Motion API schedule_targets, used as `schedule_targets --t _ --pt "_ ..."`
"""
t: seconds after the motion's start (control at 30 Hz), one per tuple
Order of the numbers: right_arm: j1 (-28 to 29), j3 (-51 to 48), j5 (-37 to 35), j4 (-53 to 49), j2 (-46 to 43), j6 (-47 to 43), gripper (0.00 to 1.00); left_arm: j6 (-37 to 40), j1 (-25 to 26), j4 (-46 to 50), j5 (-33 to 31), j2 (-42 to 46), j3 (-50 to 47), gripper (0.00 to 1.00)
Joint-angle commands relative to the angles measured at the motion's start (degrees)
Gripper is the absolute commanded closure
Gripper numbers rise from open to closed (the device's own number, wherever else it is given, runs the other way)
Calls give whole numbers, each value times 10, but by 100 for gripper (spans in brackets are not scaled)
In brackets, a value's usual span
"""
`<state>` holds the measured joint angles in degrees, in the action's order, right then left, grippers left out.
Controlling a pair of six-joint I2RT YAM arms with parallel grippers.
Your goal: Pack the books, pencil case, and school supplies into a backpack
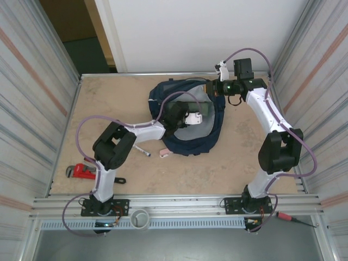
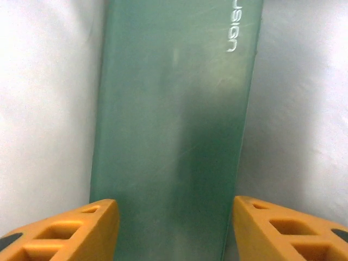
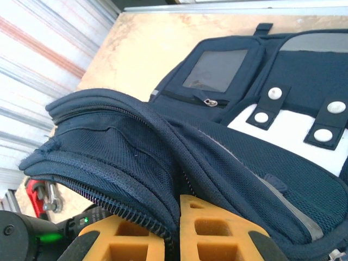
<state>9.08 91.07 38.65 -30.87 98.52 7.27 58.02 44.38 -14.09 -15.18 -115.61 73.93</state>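
Surface (image 1: 234,163): tan board; corrugated metal walls (image 1: 32,81) at both sides, white wall (image 1: 190,32) behind.
Backpack (image 1: 185,144): navy, white patches, mouth open; mid-surface, toward far edge.
Green book (image 2: 174,119): flat on pale lining inside backpack.
Left claw (image 2: 174,212): released, fingers apart over green book.
Right claw (image 3: 173,228): clenched on backpack rim.

arms (image 1: 147,130): white, black joints | cables (image 1: 78,133): seemingly lilac | fingers (image 2: 81,228): orange, hollowed

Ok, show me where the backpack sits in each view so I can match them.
Top external: backpack mid-frame, lying open.
Left wrist: pale surface around the green book, probably its lining.
Right wrist: across most of the frame, zipped edge in the right pincer.
Shared landmark: red pipe wrench, lower left in top external and right wrist.
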Motion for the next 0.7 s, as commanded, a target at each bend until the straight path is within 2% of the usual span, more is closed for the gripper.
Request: schedule_targets --t 0.0,0.13,0.43,0.53,0.67 --pt "1 -14 23 25 -40 13 99 -63 9 -1 38 65 -46 36" --pt "-2 -25 19 28 -44 14 99 -110 12 45 92 109 -71 31" --pt "-2 -61 0 47 -65 26 97 -199 14 88 214 231 -141 24" --pt "8 -97 -20 54 -82 35 95 -255 7 91 268 306 -183 22" --pt "47 -217 -77 70 -131 35 90 -380 -35 81 351 424 -247 19"
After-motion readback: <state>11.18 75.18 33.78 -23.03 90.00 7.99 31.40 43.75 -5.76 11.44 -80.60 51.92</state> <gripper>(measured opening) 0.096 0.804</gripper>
